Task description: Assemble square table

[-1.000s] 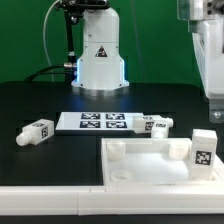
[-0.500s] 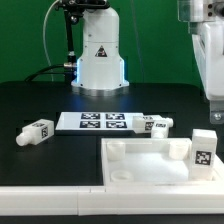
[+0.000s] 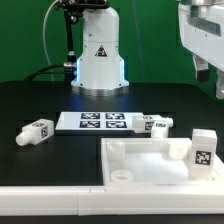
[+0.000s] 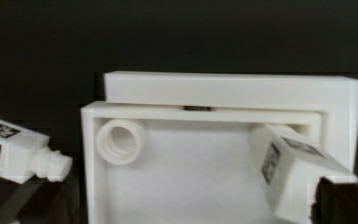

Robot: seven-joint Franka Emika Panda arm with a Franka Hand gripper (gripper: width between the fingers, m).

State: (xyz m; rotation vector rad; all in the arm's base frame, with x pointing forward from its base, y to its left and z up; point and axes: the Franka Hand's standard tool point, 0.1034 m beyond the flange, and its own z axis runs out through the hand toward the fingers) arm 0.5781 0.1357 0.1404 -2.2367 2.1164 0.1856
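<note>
Hand (image 3: 212, 78) risen and tilted, jaws spread, above table top (image 3: 140, 147)

- Gripper (image 3: 211, 80) high at the exterior view's right edge, partly cut off, fingers apart, nothing held.
- Straight below the gripper: upright leg (image 3: 204, 152), tag toward the camera, standing at a corner of the tabletop (image 3: 140, 158).
- Tabletop white, square, rimmed, spreading from under the gripper toward the exterior view's left.
- Lower and further left of the gripper: second leg (image 3: 155, 125) lying at the end of the marker board (image 3: 100, 122).
- Farthest from the gripper: third leg (image 3: 35, 132) lying on the black table (image 3: 40, 100).
</note>
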